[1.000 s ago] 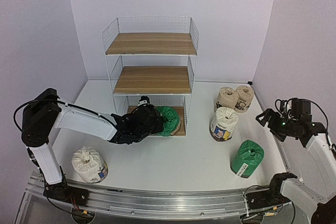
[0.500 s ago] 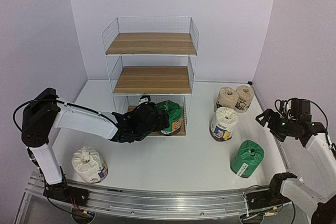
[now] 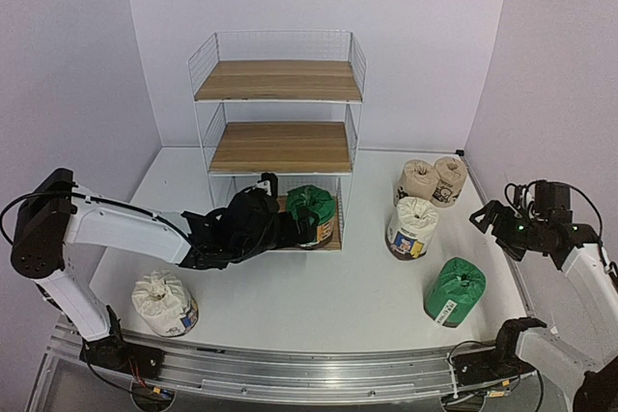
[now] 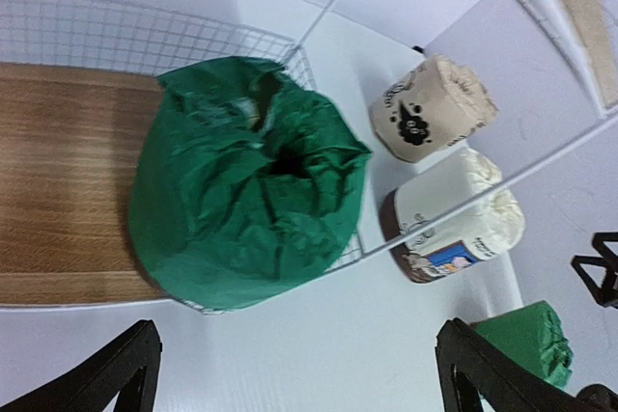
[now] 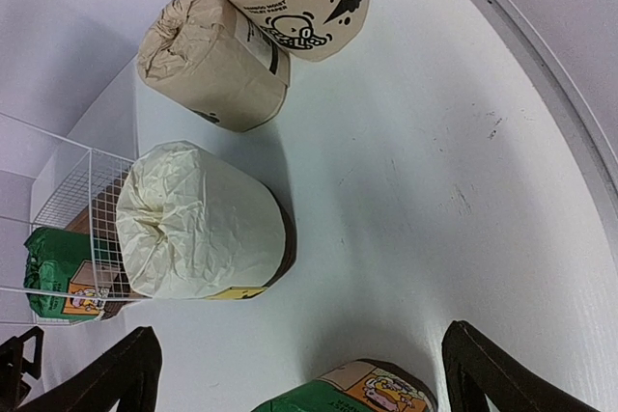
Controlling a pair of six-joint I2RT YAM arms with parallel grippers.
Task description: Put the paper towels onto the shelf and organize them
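The shelf (image 3: 280, 147) stands at the back centre with both upper boards bare. One green paper towel roll (image 3: 311, 216) (image 4: 246, 180) stands upright at the right end of the bottom board (image 4: 58, 190). My left gripper (image 3: 293, 227) (image 4: 299, 359) is just in front of it, open, with its fingers apart from the wrapper. My right gripper (image 3: 490, 220) (image 5: 299, 359) hovers open and empty at the far right, above an upright green roll (image 3: 455, 291) (image 5: 348, 391) and a white roll (image 3: 412, 228) (image 5: 198, 224).
Two tan rolls (image 3: 418, 180) (image 3: 449, 178) sit behind the white one, right of the shelf. Another white roll (image 3: 164, 302) stands at the front left near the left arm's base. Purple walls close in both sides. The bottom tier's left half is bare.
My left gripper has opened and let go of the green roll, which now stands upright on the bottom tier. The left arm has drawn back slightly to the left. The right arm is still.
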